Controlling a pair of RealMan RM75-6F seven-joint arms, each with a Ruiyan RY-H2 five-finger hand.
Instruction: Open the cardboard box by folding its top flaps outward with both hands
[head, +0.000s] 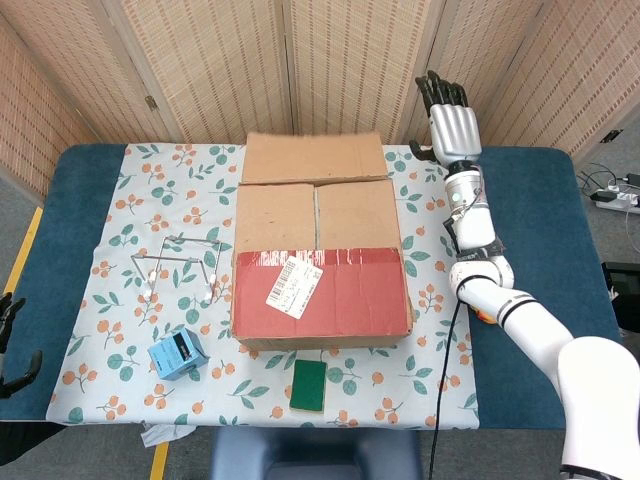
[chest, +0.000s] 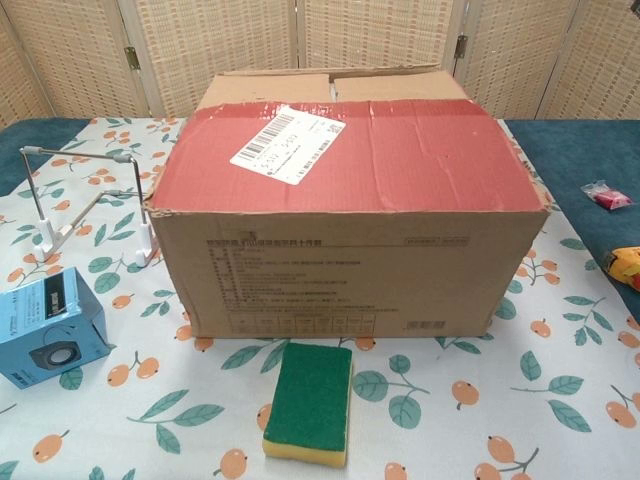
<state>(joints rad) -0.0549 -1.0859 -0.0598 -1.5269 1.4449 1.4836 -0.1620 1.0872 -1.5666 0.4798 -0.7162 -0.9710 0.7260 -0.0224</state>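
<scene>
My right hand (head: 455, 125) hovers empty, fingers spread, over the bench's (head: 540, 250) far edge beside the cardboard box (head: 320, 262) standing mid-bench: its rear flap (head: 313, 157) lies folded outward, its red-taped front flap (head: 322, 290) lies closed. My left hand (head: 10, 345) sits off the near-left corner; I cannot tell its state.

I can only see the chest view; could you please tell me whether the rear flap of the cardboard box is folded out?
Observer: Yes. The head view shows the brown cardboard rear flap laid back behind the red-taped cardboard box.
Operator: Thank you. Where is the right hand, please?
Observer: The right hand is raised beyond the box's far right corner, fingers extended, holding nothing and clear of the flap.
</scene>
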